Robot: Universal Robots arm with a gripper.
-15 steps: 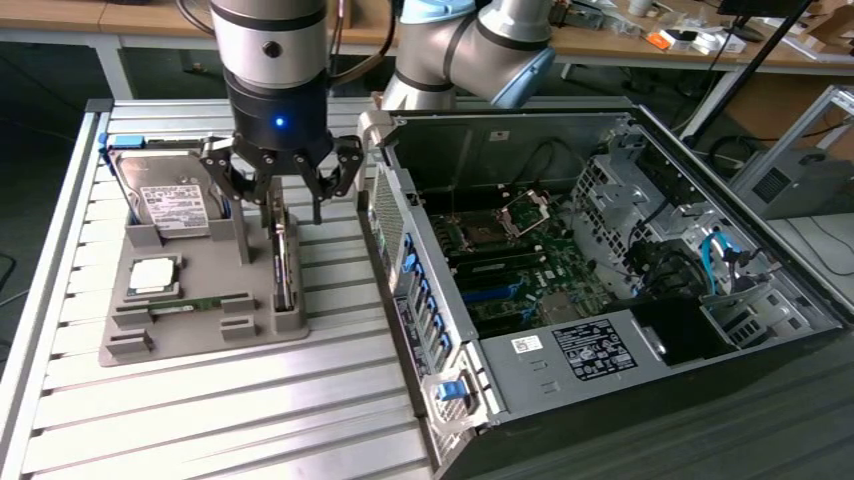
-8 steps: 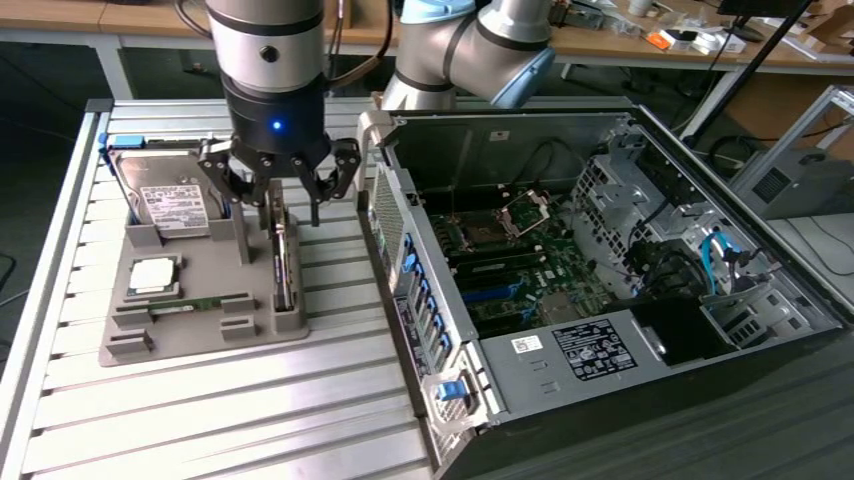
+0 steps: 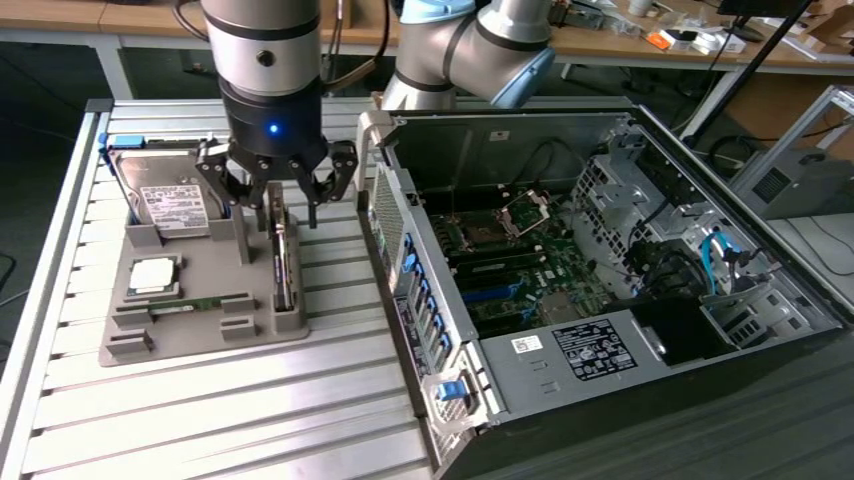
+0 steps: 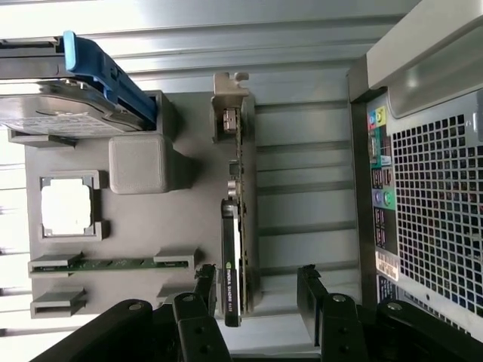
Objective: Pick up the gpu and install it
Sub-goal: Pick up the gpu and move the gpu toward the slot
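Note:
The gpu (image 3: 282, 255) stands on its long edge in a slot of the grey holder (image 3: 200, 325). It is a thin card with a black face and a silver bracket at its far end. My gripper (image 3: 278, 195) hangs directly over it, open, holding nothing. In the wrist view, the gpu (image 4: 235, 226) runs away from the gripper (image 4: 255, 290), and its near end lies between the two black fingertips (image 4: 308, 280). It sits closer to one fingertip than the other, with a clear gap on the wider side.
The holder also carries a silver hard drive (image 3: 167, 195) in a blue caddy (image 4: 106, 68), a processor chip (image 3: 154, 275) and a green memory stick (image 3: 200, 303). The open computer case (image 3: 574, 270) lies close on the exterior view's right, motherboard exposed.

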